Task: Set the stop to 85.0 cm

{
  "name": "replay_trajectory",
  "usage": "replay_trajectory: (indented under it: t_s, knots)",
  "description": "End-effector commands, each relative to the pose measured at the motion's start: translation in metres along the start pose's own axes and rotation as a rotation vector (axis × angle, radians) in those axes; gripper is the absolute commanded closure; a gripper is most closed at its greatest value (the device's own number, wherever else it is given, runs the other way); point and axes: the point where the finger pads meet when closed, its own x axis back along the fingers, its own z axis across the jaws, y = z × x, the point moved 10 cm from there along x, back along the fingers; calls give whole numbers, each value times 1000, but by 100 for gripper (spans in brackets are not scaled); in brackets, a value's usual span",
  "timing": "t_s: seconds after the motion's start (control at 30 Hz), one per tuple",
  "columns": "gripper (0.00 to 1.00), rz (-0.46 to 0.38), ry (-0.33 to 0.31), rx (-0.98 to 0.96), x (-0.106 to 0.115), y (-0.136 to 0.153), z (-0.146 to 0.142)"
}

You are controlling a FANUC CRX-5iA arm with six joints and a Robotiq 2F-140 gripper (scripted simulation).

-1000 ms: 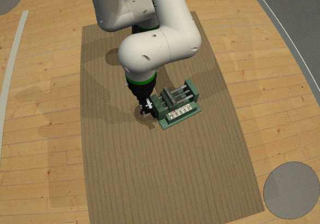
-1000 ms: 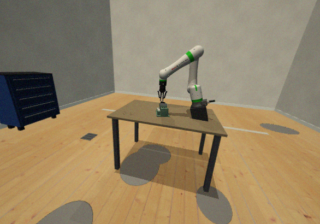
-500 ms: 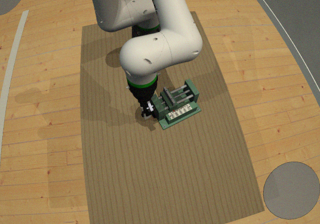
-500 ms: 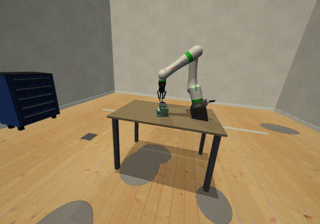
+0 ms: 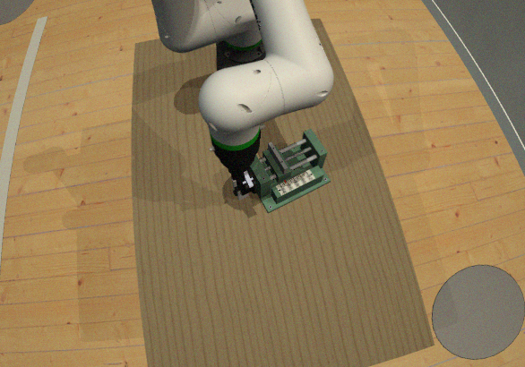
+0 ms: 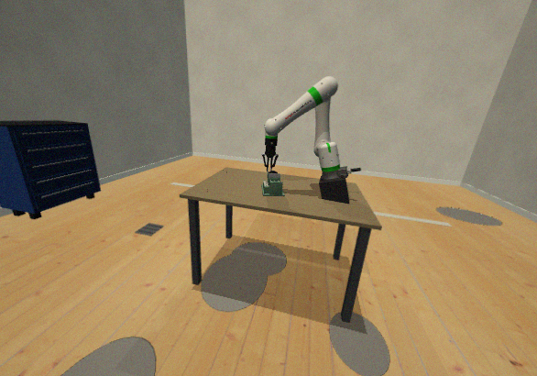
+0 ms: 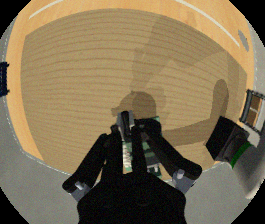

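The green stop fixture (image 5: 316, 149) (image 6: 275, 188) stands on the table, with rods between two end blocks. Its grey upright stop plate (image 5: 279, 157) sits on the rods, nearer the handwheel end than the far block. A pale scale (image 5: 296, 183) (image 7: 127, 156) runs along the front; a small red mark shows in its handwheel-side half, but its figures are too blurred to read. My gripper (image 5: 244, 189) (image 7: 126, 116) points down at the fixture's left end, its fingers nearly together, shut on the handwheel. The dark handwheel (image 7: 152, 124) is mostly hidden by the fingers.
The brown table (image 5: 269, 286) (image 6: 229, 185) carries the fixture and the arm's dark base (image 6: 334, 191) (image 7: 224, 140). The fixture's left end block (image 5: 263, 180) stands right beside the fingers. The arm (image 5: 269, 89) reaches over from the back. A blue cabinet (image 6: 55, 165) stands away from the table.
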Motion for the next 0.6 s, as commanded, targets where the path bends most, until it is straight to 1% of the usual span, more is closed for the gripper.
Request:
replay_trajectory:
  t_s: [0.0, 0.17, 0.57]
  knots:
    - [96, 0, 0, 0, -3, 0, -1]
    - [96, 0, 0, 0, -8, 0, -2]
    - [96, 0, 0, 0, -30, 0, 3]
